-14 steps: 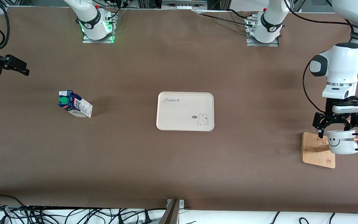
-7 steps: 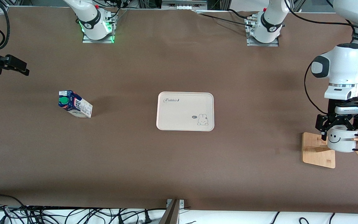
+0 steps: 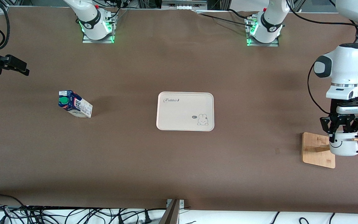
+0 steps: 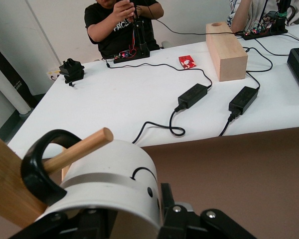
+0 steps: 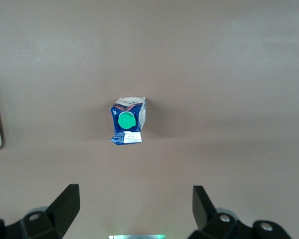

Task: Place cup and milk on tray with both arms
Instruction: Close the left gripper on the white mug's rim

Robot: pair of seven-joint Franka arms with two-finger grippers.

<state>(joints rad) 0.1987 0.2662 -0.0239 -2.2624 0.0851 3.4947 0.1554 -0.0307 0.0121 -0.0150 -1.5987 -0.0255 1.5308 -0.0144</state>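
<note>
Overall light: you see even, fairly bright light from overhead across the brown surface (image 3: 179, 161).
Shadows: soft and faint; the milk (image 3: 75, 104) throws a pale shadow toward the tray (image 3: 185, 111), and a broad dim patch lies near the left arm's end.
Coloured light: green glow shows at both arm bases (image 3: 97, 31).
Glare: you find none on the matte surface; the cream tray reads bright yet keeps its print.
Left wrist view: the cup (image 4: 109, 186) close to the lens looks soft, while the white table (image 4: 139, 104) farther off is sharp and strongly lit.
Right wrist view: flat, uniform light; the carton's green cap (image 5: 125, 121) is crisp.
</note>
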